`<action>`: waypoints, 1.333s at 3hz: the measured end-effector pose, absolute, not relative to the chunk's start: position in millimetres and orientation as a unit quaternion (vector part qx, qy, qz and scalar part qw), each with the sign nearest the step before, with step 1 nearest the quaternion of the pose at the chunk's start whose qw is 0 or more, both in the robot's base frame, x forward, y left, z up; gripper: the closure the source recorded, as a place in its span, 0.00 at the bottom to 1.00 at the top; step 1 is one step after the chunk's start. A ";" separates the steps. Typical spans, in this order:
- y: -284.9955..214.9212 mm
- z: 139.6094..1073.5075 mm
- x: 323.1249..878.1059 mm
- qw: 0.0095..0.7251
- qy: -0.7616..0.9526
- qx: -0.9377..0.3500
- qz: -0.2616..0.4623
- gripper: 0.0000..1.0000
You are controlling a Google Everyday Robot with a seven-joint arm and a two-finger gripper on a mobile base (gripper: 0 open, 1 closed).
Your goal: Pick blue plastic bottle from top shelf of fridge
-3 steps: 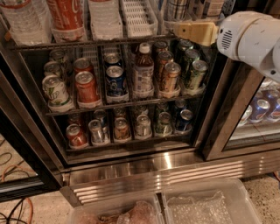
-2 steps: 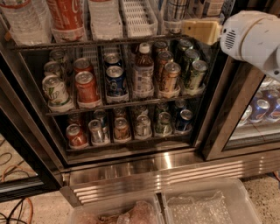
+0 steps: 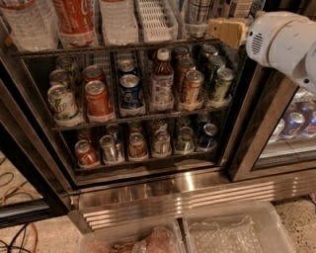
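Note:
The fridge point(image 3: 148, 190) stands open in front of me. Its top shelf point(image 3: 113, 48) carries white slotted lane trays. The blue plastic bottle point(image 3: 199, 12) stands at the right end of that shelf; only its plaid lower part shows, the rest is cut off by the top edge. My gripper point(image 3: 220, 29), a tan piece on the white arm point(image 3: 284, 42), hangs at shelf height just right of the bottle, close to its base. I cannot see contact between them.
A red Coca-Cola bottle point(image 3: 74, 17) and clear water bottles point(image 3: 24, 22) stand on the shelf's left, beside an empty white tray point(image 3: 156, 17). The lower racks hold cans and a small brown bottle point(image 3: 161, 81). A black door frame point(image 3: 252, 133) rises on the right. Clear plastic bins point(image 3: 227, 230) sit on the floor.
The arm and gripper have shifted slightly up and to the right, staying beside the bottle on the top shelf. Nothing else has moved.

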State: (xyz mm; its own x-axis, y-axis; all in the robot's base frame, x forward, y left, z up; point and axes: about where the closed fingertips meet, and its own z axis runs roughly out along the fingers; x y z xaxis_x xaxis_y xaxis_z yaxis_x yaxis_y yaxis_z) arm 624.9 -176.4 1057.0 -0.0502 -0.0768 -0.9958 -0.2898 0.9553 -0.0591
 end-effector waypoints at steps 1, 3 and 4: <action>-180.3 1056.9 630.2 0.681 0.719 -0.121 0.074 0.27; -175.6 1069.5 648.5 0.693 0.707 -0.124 0.069 0.26; -176.5 1070.1 654.3 0.694 0.706 -0.125 0.067 0.27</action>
State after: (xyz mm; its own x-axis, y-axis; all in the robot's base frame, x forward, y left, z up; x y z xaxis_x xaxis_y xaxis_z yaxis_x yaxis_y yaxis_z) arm 654.3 -176.5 1070.1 -0.0061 -0.0842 -0.9964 -0.2697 0.9597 -0.0794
